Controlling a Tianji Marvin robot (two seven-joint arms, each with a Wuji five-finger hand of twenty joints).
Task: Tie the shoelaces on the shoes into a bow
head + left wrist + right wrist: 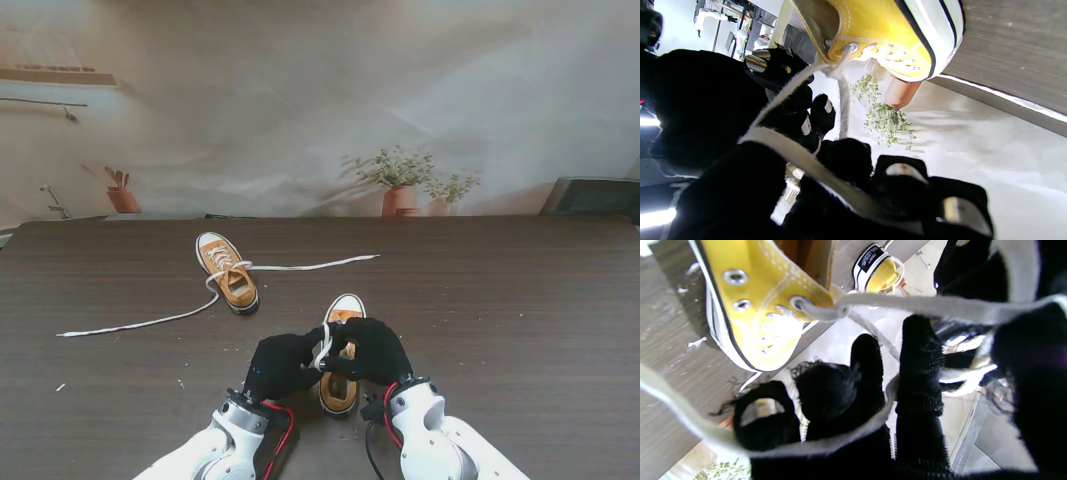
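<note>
Right over the near shoe (340,385), close to the table's front edge, the two black-gloved hands met. The left hand (280,366) was curled shut on the white lace (323,347), and the wrist view showed that flat band running across its fingers (846,160) up to the top eyelet of the yellow upper. The right hand (378,350) pressed in against it from the other side, fingers closed on the same lace; in its wrist view a strand crossed the knuckles and another looped round the fingers (920,373). Both strands ran taut to the eyelets, lifted clear of the shoe. No bow could be made out between the hands.

Out beyond them, the near shoe pointed its white toe cap away from me, standing upright on the dark wooden table (520,300). Farther from me and to the left lay the second shoe (228,272), well apart from the first, its long lace (140,324) untied: one end trailed away to the left across the table, the other stretched out to the right. Beyond the far edge stood potted plants (400,185) against a pale backdrop.
</note>
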